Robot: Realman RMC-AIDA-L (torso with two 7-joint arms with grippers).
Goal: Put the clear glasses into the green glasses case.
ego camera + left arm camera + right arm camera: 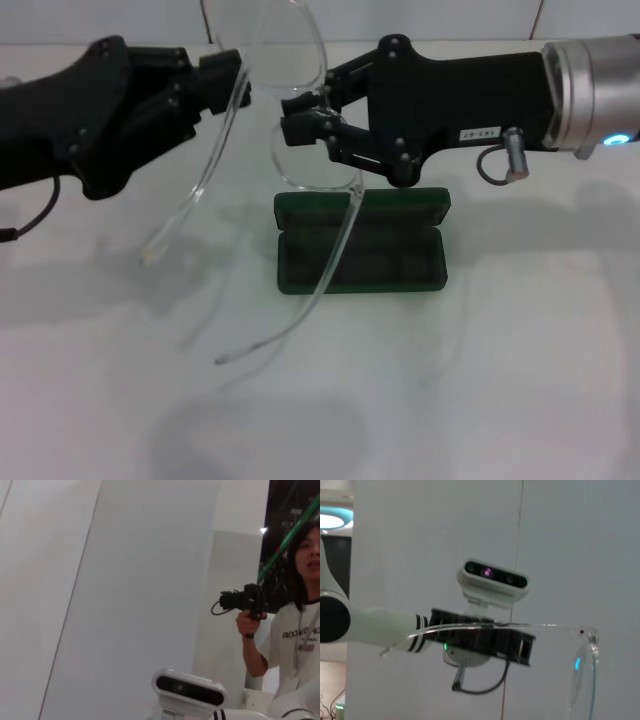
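The clear glasses point(268, 48) hang in the air between my two grippers, lenses up and their long arms point(335, 255) trailing down over the case. From the left, my left gripper point(236, 82) is shut on one of the glasses' arms, a little way from its hinge. My right gripper point(293, 114) reaches in from the right and is shut on the frame near the bridge. The green glasses case point(415, 262) lies open on the white table right below, dark inside and with nothing in it. In the right wrist view one clear arm point(520, 625) and a lens edge point(585, 680) cross in front of the left arm.
White tabletop point(520, 380) all around the case. In the left wrist view a person point(300, 625) holding a camera stands beyond the right arm's wrist camera point(187, 690). A white wall rises behind the table.
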